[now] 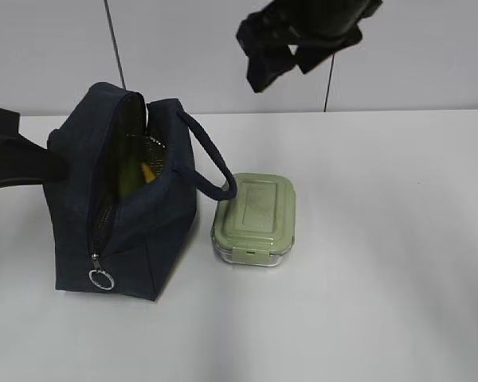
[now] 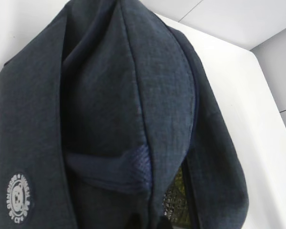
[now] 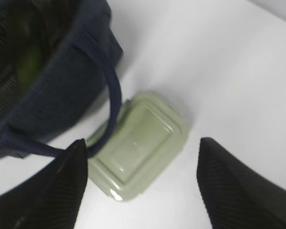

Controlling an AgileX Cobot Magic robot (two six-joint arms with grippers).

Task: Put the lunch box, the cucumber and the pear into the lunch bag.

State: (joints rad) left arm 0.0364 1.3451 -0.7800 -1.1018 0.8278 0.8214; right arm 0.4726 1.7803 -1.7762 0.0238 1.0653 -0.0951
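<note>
1. The lunch bag [image 1: 123,199] stands at the left of the exterior view on the white table [image 1: 366,278], its zipper undone and the top gaping, the silver ring pull [image 1: 101,279] hanging at the lower front corner
2. Inside the opening something green and a yellow patch [image 1: 146,173] show against the lining; which is the cucumber and which the pear I cannot tell
3. The bag's loop handle [image 1: 211,163] arcs to the right and its end rests on the lid of the lunch box [image 1: 255,219]
4. The lunch box sits on the table just right of the bag, near the frame's centre, lid on, outside the bag
5. The right gripper [image 3: 140,183] hangs above the lunch box with jaws spread wide and nothing between them; in the exterior view it is the dark shape [image 1: 303,36] at the top centre
6. The left arm [image 1: 16,155] reaches in from the left edge to the bag's back end; its wrist view is filled with navy fabric [image 2: 109,119], and the gripper is closed, though on what cannot be told
</note>
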